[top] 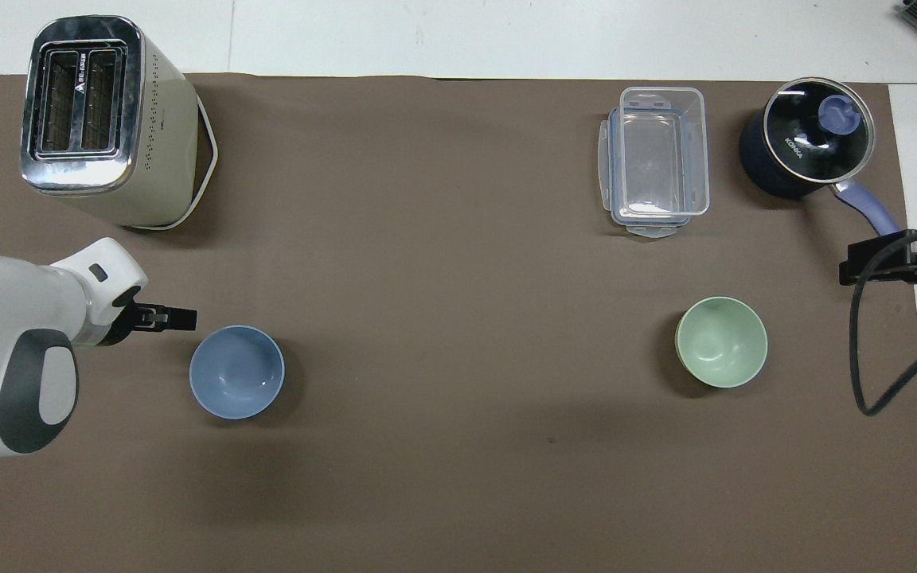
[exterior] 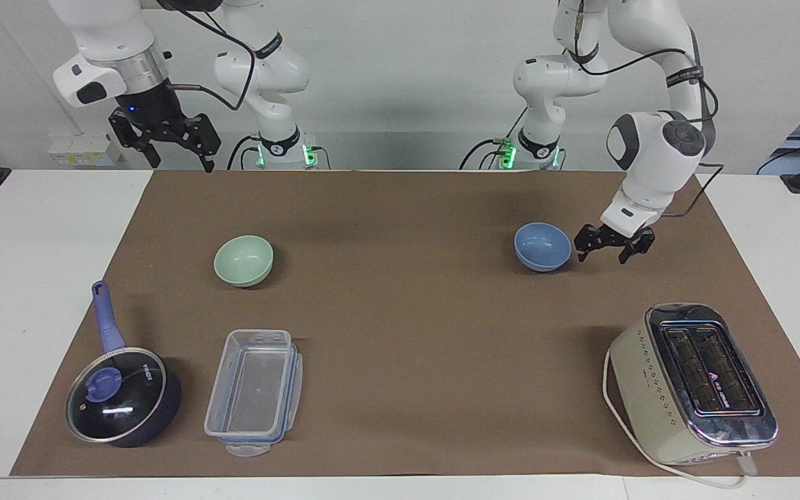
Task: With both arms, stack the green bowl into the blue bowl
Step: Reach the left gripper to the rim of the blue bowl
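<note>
The green bowl [exterior: 244, 260] [top: 721, 342] stands upright on the brown mat toward the right arm's end. At the left arm's end sits the blue bowl [exterior: 543, 246] [top: 236, 372], also upright and with nothing in it. My left gripper [exterior: 603, 255] [top: 178, 318] hangs low over the mat just beside the blue bowl, open and holding nothing, a small gap from the rim. My right gripper [exterior: 179, 164] [top: 896, 264] waits high over the mat's edge at its own end, open with nothing in it, well away from the green bowl.
A cream toaster [exterior: 695, 382] [top: 104, 119] with its cord stands farther from the robots than the blue bowl. A clear plastic container [exterior: 254, 392] [top: 656, 159] and a dark lidded saucepan [exterior: 122, 396] [top: 805, 139] lie farther out than the green bowl.
</note>
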{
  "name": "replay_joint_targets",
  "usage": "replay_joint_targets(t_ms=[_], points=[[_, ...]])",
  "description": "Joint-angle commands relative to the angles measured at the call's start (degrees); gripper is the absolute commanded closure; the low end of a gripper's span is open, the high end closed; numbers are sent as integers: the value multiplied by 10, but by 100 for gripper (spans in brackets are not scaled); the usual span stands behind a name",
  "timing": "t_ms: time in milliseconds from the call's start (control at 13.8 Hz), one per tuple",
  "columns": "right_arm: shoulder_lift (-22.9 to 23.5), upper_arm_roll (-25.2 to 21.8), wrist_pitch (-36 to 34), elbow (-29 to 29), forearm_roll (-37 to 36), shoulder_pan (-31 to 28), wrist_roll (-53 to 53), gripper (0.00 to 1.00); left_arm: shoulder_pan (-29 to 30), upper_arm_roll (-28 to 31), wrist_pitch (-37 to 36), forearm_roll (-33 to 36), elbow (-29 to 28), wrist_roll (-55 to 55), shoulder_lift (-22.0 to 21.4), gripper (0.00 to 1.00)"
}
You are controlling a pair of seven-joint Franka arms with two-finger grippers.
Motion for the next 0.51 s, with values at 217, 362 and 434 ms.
replay_joint_targets(t_ms=[217,362,434], points=[[-4,1,-6,-2,3,-5,-12,0,-27,5,101,-23,-69,1,10,21],[-4,1,-6,-2,3,-5,-12,0,-26,5,99,-27,-69,0,10,94],[-4,1,-6,-3,3,-5,-12,0,-26,5,97,-27,-69,-1,10,100]])
